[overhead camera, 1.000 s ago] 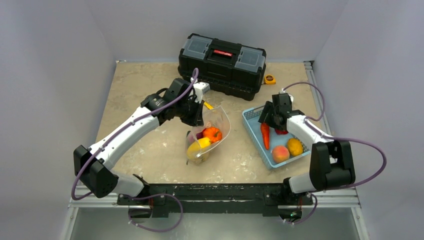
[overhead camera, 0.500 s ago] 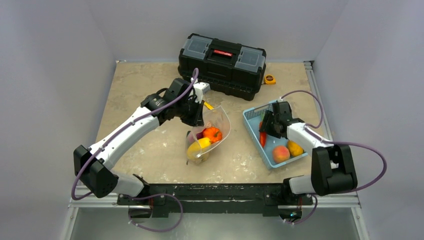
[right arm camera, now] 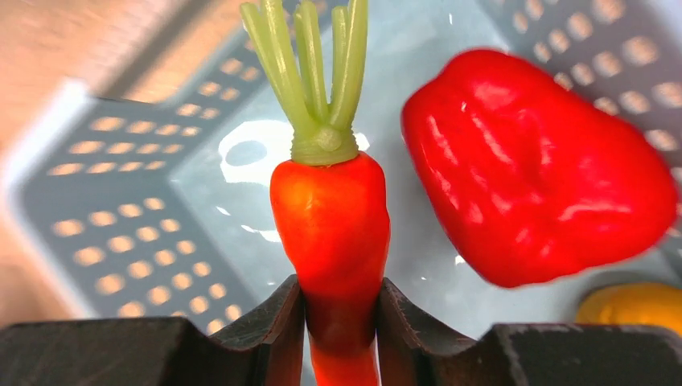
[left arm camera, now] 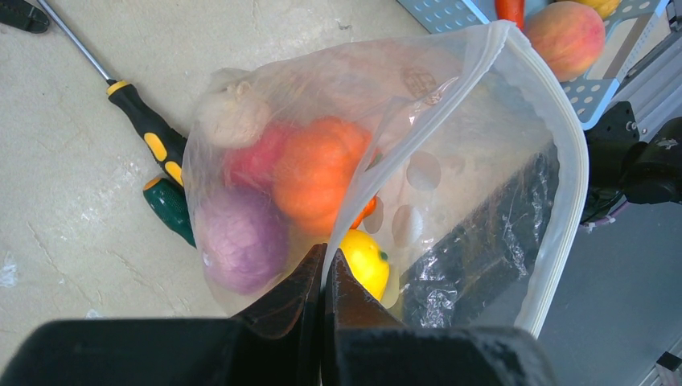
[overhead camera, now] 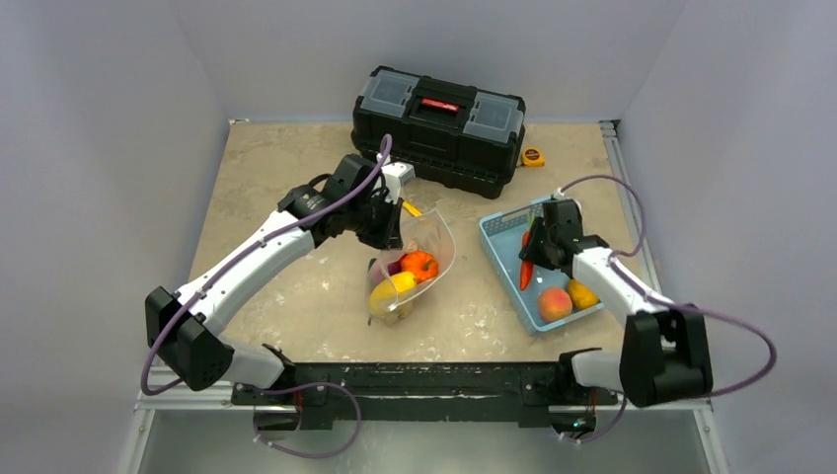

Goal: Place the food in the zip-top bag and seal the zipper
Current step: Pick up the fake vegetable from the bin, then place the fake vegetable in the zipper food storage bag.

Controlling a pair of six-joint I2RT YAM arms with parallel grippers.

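Carrot [right arm camera: 330, 225] pinched by right gripper [right arm camera: 339, 310], over blue basket [overhead camera: 501, 249], 3 o'clock of zip-top bag [overhead camera: 439, 247]. Bag mid-table, mouth open, holding orange, yellow, purple food [left arm camera: 318, 173]. Rim clamped in left gripper [left arm camera: 324, 273], jaws pressed together. Peach [overhead camera: 554, 302], red piece [right arm camera: 539, 169] down in basket.

The left arm [overhead camera: 257, 252] stretches diagonally forward and inward; the left pincer [left arm camera: 323, 259] is pressed fully together on the rim of the zip-top bag [left arm camera: 555, 161]. The right arm [overhead camera: 612, 276] bends up from its base and reaches inward; the right pincer [right arm camera: 339, 301] clamps a carrot [right arm camera: 330, 213] between both fingers.
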